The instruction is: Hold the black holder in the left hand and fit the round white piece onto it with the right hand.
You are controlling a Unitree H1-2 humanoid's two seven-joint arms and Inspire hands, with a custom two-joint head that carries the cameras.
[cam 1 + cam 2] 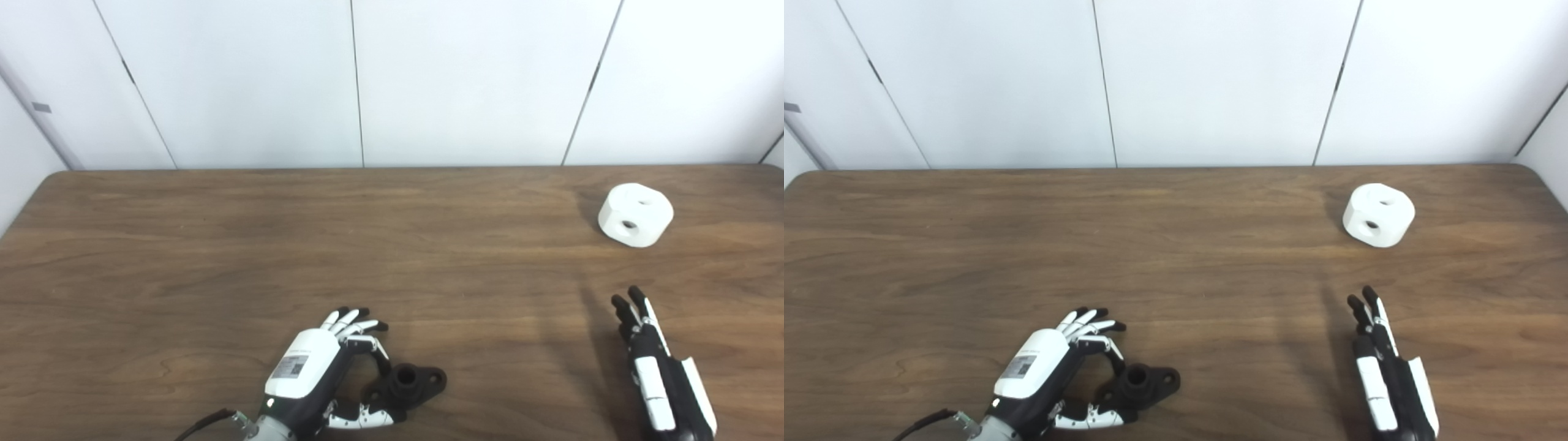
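The black holder (409,384), a flanged piece with a short round collar, lies on the table near the front edge. My left hand (324,373) is right beside it on its left, fingers apart, with the thumb under the holder's near side and the fingers arched over its left edge; it grips the holder between thumb and index finger. The round white piece (635,215), a short cylinder with holes in its top and side, sits on the table at the far right. My right hand (649,361) is open with fingers straight, edge-on, well short of the white piece.
The brown wooden table (245,257) spans the view, with white wall panels behind its far edge. The right table corner shows in the right eye view (1534,174).
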